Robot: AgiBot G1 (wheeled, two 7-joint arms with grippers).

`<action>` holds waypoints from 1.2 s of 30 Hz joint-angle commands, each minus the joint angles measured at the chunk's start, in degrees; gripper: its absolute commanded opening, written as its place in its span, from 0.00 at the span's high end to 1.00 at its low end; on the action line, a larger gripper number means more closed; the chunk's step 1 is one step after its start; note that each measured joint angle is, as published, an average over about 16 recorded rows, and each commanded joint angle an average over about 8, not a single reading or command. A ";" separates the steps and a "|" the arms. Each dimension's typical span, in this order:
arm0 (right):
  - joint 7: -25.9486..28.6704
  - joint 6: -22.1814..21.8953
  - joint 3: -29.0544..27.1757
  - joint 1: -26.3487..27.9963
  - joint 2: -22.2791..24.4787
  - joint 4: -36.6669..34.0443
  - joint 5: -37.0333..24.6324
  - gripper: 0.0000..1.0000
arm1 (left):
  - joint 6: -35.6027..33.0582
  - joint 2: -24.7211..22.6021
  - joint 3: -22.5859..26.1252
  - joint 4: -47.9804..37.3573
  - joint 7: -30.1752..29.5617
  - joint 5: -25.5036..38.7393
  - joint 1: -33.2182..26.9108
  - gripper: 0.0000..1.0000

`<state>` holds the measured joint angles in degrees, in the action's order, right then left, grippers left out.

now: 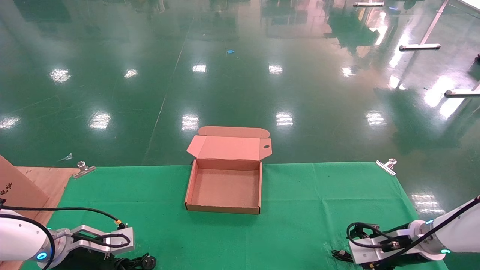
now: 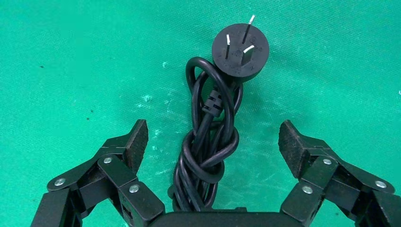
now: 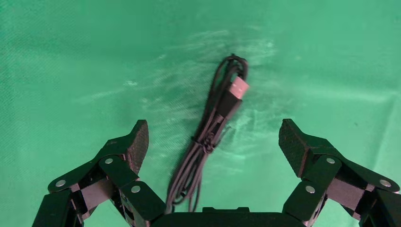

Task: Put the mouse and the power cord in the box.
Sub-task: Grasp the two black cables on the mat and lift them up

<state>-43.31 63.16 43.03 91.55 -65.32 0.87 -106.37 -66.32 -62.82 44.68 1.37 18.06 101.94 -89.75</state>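
Observation:
The box (image 1: 224, 208) lies open and empty at the middle of the green cloth, its lid (image 1: 229, 147) folded back on the far side. The power cord (image 2: 204, 156), a thick knotted black bundle with a round pinned plug (image 2: 240, 49), lies on the cloth. My left gripper (image 2: 213, 137) is open straddling it, both pads clear of the cable. In the head view the plug (image 1: 148, 261) shows by the near left edge. The mouse body is hidden. Its thin tied cable (image 3: 208, 137) with a USB end (image 3: 238, 89) lies between the open fingers of my right gripper (image 3: 213, 137).
A brown cardboard box with black print leans at the far left on bare wood (image 1: 48, 180). Metal clips (image 1: 84, 168) (image 1: 388, 165) hold the cloth's far corners. The cloth (image 1: 318, 210) ends at the table's far edge just behind the box.

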 commanded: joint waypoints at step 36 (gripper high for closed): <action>-2.60 -2.05 -0.64 -1.18 -0.46 -0.80 0.89 1.00 | 0.44 1.59 -0.90 -1.45 1.29 -1.26 0.77 1.00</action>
<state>-45.89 61.18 42.38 90.40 -65.76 0.07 -105.48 -65.95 -61.26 43.80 -0.06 19.36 100.71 -89.06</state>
